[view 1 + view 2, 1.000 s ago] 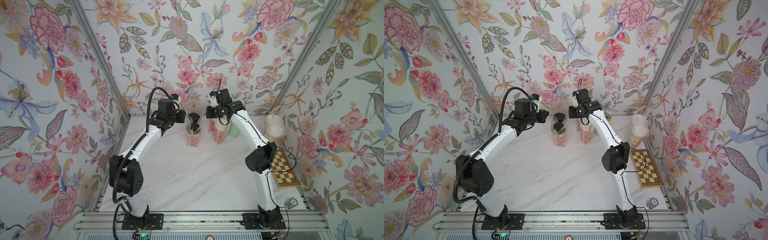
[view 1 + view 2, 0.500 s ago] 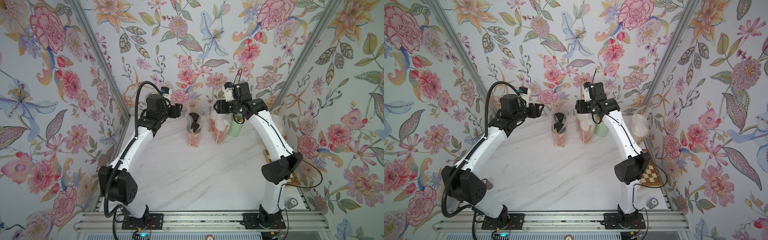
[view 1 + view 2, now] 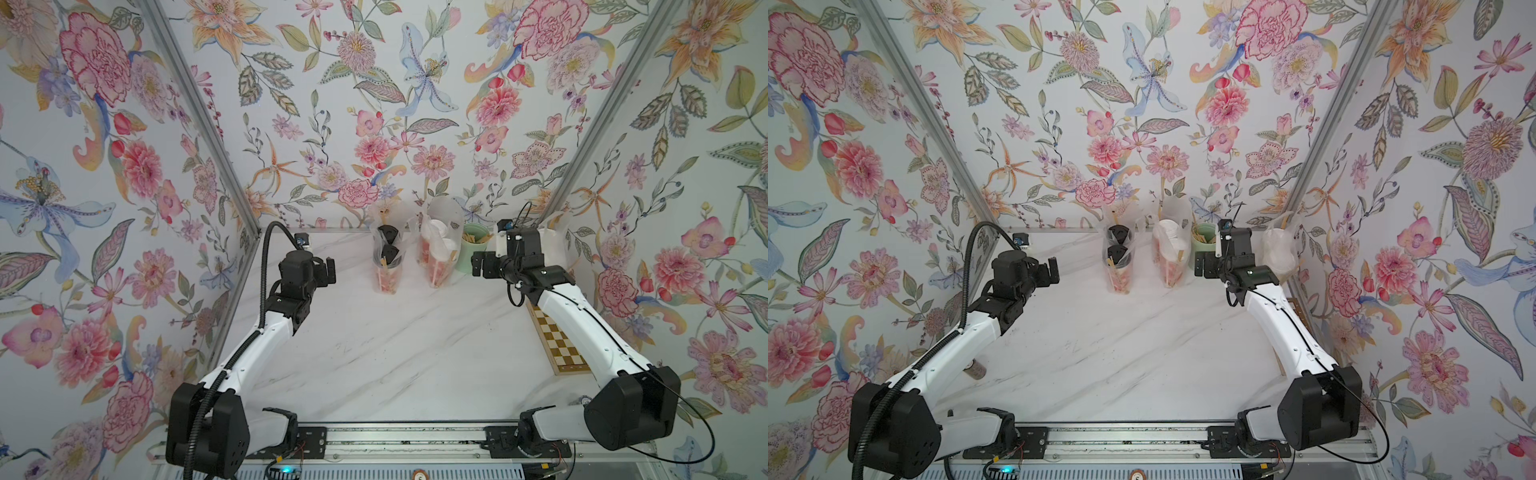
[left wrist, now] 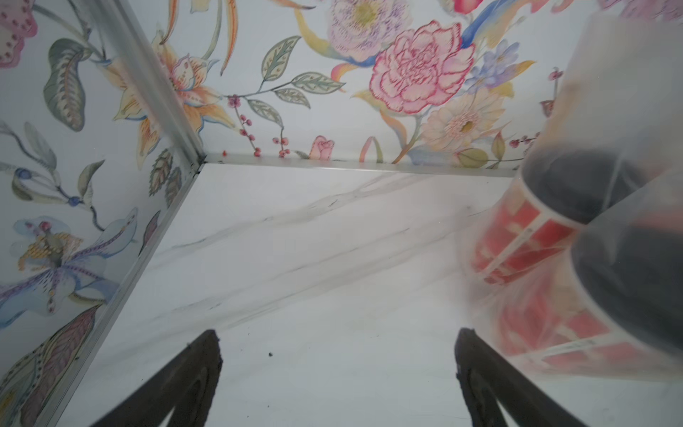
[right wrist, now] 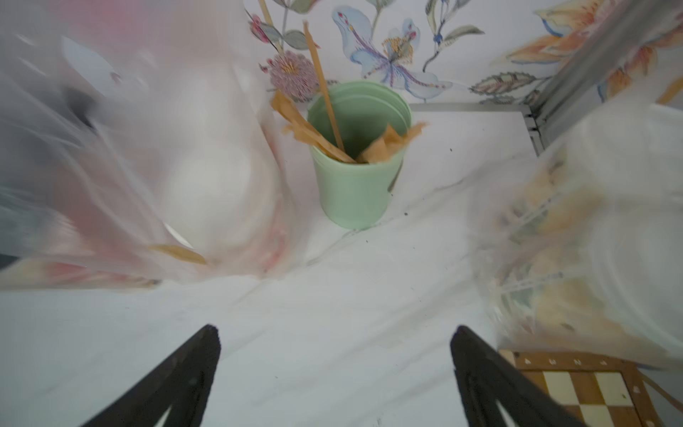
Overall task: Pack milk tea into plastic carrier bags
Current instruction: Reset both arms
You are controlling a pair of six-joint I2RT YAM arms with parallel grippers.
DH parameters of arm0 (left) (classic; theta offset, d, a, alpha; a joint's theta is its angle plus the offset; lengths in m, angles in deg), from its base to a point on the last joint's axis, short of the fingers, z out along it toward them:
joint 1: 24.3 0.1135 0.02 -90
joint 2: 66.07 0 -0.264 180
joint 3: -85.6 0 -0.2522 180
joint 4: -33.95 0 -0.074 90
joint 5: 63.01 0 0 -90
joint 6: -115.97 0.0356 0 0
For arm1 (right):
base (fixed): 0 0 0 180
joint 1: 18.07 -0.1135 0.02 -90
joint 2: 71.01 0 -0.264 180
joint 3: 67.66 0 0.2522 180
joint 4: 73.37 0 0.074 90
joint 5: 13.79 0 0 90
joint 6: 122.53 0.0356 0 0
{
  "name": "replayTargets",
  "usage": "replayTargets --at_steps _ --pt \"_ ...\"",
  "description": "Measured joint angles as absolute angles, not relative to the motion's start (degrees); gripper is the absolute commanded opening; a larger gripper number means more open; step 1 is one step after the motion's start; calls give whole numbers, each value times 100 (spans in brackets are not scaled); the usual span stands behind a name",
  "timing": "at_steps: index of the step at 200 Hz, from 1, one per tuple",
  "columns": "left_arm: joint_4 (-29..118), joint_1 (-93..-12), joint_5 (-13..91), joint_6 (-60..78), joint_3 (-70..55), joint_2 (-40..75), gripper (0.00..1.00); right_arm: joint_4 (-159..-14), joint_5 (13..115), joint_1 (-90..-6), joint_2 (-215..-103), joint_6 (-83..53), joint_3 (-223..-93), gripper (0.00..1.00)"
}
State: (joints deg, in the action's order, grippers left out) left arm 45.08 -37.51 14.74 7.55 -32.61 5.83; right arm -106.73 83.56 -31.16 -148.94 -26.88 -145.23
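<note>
Three plastic carrier bags stand upright along the back wall. One bag [image 3: 386, 216] holds two red milk tea cups with black lids [image 3: 388, 251]. The bag beside it [image 3: 446, 212] holds two red cups with white lids [image 3: 438, 241]. A third bag [image 3: 1281, 249] in the right corner holds pale cups with white lids. My left gripper [image 3: 328, 272] hangs open to the left of the black-lidded bag [image 4: 554, 240], apart from it. My right gripper [image 3: 478, 266] is open between the white-lidded bag [image 5: 203, 177] and the corner bag [image 5: 591, 240]. Both grippers are empty.
A mint-green cup [image 3: 471, 249] of brown straws stands at the back between the middle bag and my right gripper, also in the right wrist view [image 5: 354, 185]. A wooden chessboard [image 3: 559, 345] lies along the table's right edge under the right arm. Flowered walls close three sides.
Both grippers have opened and drawn away from the two bags, the left arm out to the left and the right arm out to the right, both lower and nearer the front.
</note>
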Motion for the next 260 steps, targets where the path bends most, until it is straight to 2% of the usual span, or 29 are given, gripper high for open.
replayTargets --at_steps 23,51,73,117,140,174,215,260 --pt "3705 -3753 875 882 -4157 427 99 -9270 8697 -2886 -14791 -2920 -13013 100" --pt "2243 -3753 375 1335 -5265 408 99 -7593 8765 -2399 -15086 -2955 -11841 100" --pt "919 -3751 220 1877 -5969 760 99 -6669 8752 -2219 -15355 -2996 -11478 100" --pt "-1269 -3694 -29 2648 -6441 1719 99 -4699 8466 -2182 -15432 -3300 -11168 100" --pt "-2119 -3526 32 2751 -6734 2019 99 -4441 8173 -2003 -15502 -3342 -11196 100" --pt "-3022 -3076 788 2718 -6933 2281 99 -4749 7904 -1863 -15340 -3385 -11190 100" --pt "-3050 -2910 1203 2596 -6981 2395 99 -4529 7657 -1870 -14822 -3394 -10641 100" --pt "-3079 -2910 1324 2594 -6924 2395 99 -3864 7572 -1968 -14883 -3484 -9852 100"
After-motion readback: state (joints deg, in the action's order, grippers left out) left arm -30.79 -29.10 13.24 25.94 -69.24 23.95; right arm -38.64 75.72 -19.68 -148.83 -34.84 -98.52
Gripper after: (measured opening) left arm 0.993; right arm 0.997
